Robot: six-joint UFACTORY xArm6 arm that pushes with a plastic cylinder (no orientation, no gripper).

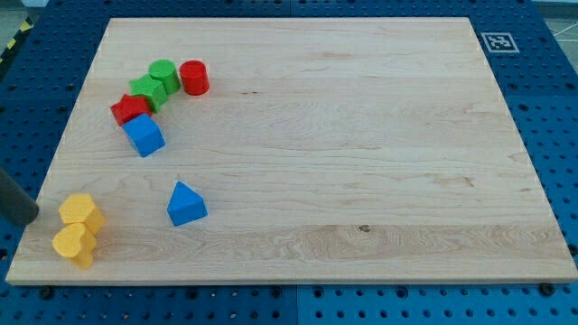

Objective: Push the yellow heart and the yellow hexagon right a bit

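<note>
My tip (34, 217) – bare rod, no jaws | yellow hexagon (79, 213) just right | yellow heart (74, 244) below-right, pair stacked top-to-bottom | wooden board (361, 135), blue pegboard (555, 108) surround

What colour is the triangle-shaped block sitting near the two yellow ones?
Blue. The triangular block shows clearly in the camera view, right of the yellow blocks.

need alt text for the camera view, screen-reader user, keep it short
My tip sits at the view's left edge of a wooden board, just left of the yellow hexagon and the yellow heart below it. A blue triangular block lies to their right; red, green and blue blocks cluster at upper left.
</note>
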